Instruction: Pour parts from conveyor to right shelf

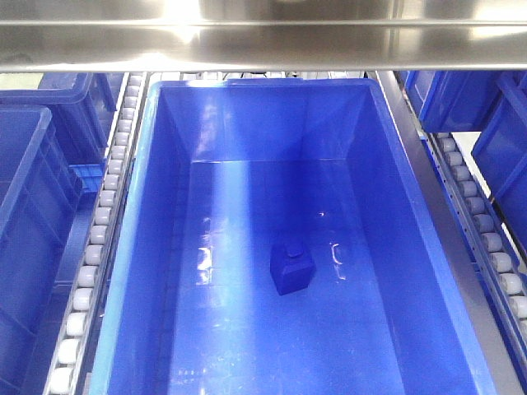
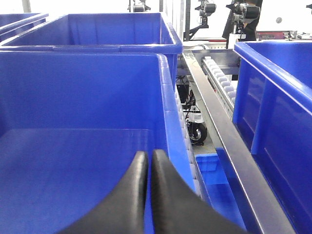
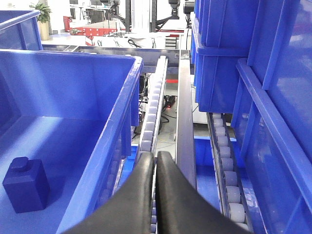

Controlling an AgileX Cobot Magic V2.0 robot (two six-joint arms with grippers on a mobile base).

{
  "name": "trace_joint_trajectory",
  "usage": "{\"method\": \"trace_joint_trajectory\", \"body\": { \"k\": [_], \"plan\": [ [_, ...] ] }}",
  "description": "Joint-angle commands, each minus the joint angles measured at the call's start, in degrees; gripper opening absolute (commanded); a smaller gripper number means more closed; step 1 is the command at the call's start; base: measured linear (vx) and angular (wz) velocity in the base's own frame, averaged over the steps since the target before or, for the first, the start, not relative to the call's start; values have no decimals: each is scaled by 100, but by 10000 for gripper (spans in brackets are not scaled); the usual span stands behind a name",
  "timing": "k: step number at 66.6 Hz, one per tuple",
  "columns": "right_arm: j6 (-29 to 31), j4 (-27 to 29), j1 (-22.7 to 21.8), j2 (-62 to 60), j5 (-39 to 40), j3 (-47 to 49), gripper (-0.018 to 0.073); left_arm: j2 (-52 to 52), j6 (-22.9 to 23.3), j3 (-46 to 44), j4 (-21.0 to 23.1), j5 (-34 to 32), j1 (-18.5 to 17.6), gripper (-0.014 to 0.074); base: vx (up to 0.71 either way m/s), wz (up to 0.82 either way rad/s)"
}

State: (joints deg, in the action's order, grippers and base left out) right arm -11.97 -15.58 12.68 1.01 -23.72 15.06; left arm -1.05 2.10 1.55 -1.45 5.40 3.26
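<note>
Evidently the blue block (image 1: 291, 269) rests on the bin (image 1: 144, 247) floor, on the right shelf (image 1: 247, 37); left gripper (image 2: 147, 163) and right gripper (image 3: 156, 163), both pinched together and empty, should retreat clear of the bin walls.

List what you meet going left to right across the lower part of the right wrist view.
Blue block in the blue bin → white roller track → closed right gripper → steel rail → second roller track → neighbouring blue bin.
</note>
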Motion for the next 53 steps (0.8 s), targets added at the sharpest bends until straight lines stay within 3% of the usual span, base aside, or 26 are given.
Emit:
{"method": "trace_joint_trajectory", "body": {
  "k": [1, 8, 14, 30, 36, 47, 53],
  "plan": [
    [36, -106, -28, 120, 461, 142, -9, -36, 42, -112, 35, -409, -1, -6, 0, 0],
    [61, -76, -65, 120, 480, 142, -9, -36, 42, -112, 35, -409, -1, -6, 0, 0],
    [364, 210, -390, 120, 513, 142, -9, -36, 42, -112, 35, -409, -1, -6, 0, 0],
    [2707, 2102, -1361, 113, 707, 42, -9, -36, 42, -112, 35, -409, -1, -6, 0, 0],
    [2628, 2151, -1361, 29, 1580, -462, -9, -36, 42, -112, 35, -409, -1, -6, 0, 0],
    [1954, 2090, -1361, -236, 3351, -1565, -9, -36, 42, -112, 35, -409, -1, -6, 0, 0],
    [1690, 2084, -1361, -241, 3323, -1709, -9, -36, 42, -112, 35, -409, -1, -6, 0, 0]
  ]
}}
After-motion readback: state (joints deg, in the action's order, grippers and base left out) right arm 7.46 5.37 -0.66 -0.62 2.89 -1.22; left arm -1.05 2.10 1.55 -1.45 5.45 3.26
